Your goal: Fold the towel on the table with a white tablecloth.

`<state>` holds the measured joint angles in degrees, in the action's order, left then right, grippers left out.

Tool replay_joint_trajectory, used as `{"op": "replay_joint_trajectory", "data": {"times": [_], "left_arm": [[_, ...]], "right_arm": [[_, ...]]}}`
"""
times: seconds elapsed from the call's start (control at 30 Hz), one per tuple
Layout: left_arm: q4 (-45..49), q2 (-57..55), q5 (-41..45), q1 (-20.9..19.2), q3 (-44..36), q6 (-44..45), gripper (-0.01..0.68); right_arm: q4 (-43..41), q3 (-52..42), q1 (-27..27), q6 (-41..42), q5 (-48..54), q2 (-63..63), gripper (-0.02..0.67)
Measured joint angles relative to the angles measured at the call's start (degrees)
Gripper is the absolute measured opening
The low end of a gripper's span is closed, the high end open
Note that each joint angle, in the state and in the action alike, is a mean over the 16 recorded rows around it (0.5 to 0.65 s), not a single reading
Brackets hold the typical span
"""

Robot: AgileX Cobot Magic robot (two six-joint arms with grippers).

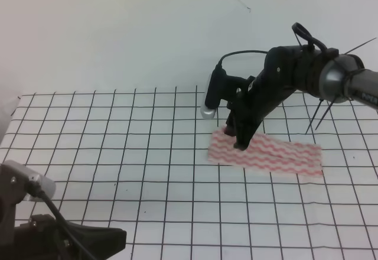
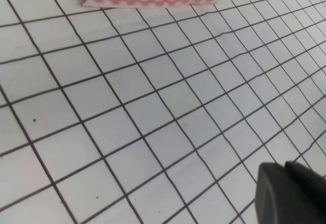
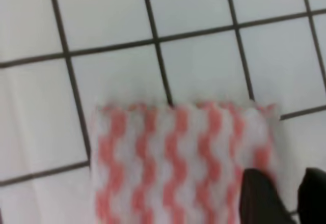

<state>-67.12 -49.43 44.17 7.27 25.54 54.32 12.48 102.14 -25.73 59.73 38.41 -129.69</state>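
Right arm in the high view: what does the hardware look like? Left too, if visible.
The right arm is black with a silver-grey joint collar, a looped black cable on top and a black camera block with a silver end. The right gripper has black fingers. The left arm, at the bottom corner, is black with a grey-white cylinder and a black cable.

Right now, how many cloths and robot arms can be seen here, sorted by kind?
Striped towel: 1
Grid tablecloth: 1
Robot arms: 2, the right gripper at the towel's left end, the left gripper low at the near edge
Total: 4
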Motion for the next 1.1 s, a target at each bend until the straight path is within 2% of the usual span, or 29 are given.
{"op": "replay_joint_trajectory", "data": {"times": [0.33,0.53,0.77,1.1], "left_arm": [[0.0,0.0,-0.02,0.0,0.0,0.0,0.001],[-0.32,0.0,-0.06,0.0,0.0,0.0,0.001],[-2.11,0.0,-0.06,0.0,0.0,-0.07,0.001],[-4.53,-0.01,0.59,0.0,0.01,-0.43,0.001]], "right_arm": [[-8.37,0.0,0.7,-12.82,1.46,2.52,0.329],[-10.84,-0.67,3.44,-23.06,5.18,6.91,0.339],[-4.1,-4.58,10.07,-28.68,11.3,13.5,0.296],[10.71,-16.95,17.61,-28.69,14.28,20.12,0.265]]}}
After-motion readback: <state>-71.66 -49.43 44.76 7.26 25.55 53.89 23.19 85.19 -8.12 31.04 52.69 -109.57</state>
